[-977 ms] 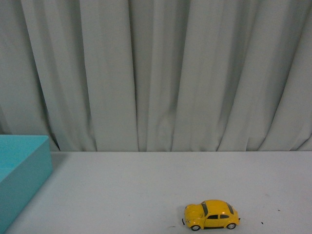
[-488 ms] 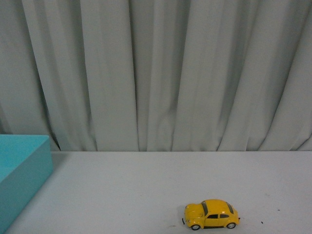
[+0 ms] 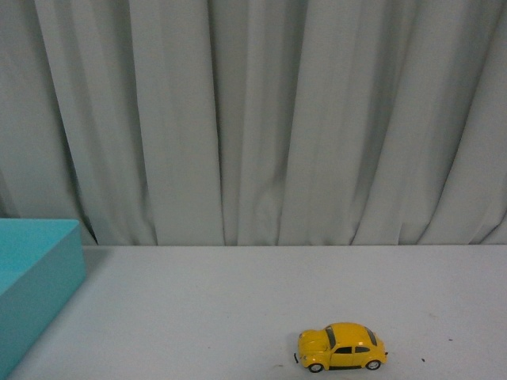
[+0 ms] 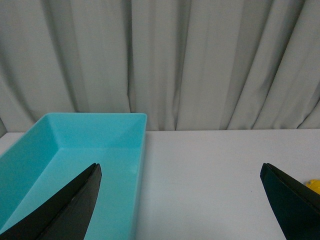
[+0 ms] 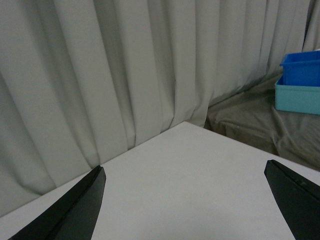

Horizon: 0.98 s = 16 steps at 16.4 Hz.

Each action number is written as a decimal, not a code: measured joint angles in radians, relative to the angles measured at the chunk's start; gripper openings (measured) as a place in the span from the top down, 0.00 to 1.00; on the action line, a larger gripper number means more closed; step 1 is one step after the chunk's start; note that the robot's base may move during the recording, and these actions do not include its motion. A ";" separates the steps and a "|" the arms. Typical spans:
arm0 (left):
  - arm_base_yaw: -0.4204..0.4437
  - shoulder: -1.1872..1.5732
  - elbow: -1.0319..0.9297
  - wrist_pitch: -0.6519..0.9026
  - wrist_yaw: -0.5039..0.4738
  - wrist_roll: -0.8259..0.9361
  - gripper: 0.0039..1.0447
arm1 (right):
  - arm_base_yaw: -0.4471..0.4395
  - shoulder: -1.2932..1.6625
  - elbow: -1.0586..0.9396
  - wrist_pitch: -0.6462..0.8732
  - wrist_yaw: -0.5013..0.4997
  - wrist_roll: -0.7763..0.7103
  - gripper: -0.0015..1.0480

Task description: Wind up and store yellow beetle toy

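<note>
Left gripper (image 4: 180,167): fingers spread wide, holding nothing; pointed over the teal box (image 4: 141,150)
Right gripper (image 5: 185,165): fingers spread wide, empty; only bare table (image 5: 190,175) ahead
Toy car (image 3: 341,347): on its wheels near the table's front edge, right of centre; well apart from the box at far left
Change: the car sits a shade further left than a second ago; nothing touches it
Meaning: probably no grasp begun; winding and storing both remain
Curtain (image 3: 253,119): grey backdrop behind the table

The beetle toy (image 3: 341,347) sits on the table (image 3: 198,309), well right of the bin (image 3: 47,277), curtain (image 3: 253,119) behind.
</note>
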 joint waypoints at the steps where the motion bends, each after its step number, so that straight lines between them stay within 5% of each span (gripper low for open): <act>1: 0.000 0.000 0.000 0.000 -0.001 0.000 0.06 | -0.163 0.188 0.031 0.178 -0.169 -0.002 0.06; 3: 0.000 0.000 0.000 0.000 -0.001 0.000 0.06 | -0.424 0.624 0.233 0.513 -0.467 -0.022 0.06; 4: 0.000 0.000 0.000 0.000 -0.001 0.000 0.06 | -0.442 0.952 0.460 0.589 -0.634 -0.093 0.06; 9: 0.000 0.000 0.000 -0.001 -0.001 0.000 0.06 | -0.195 1.336 1.001 0.225 -0.938 -0.436 0.06; 16: 0.000 0.000 0.000 0.000 -0.001 0.000 0.06 | 0.072 1.529 1.185 -0.374 -1.198 -0.935 0.06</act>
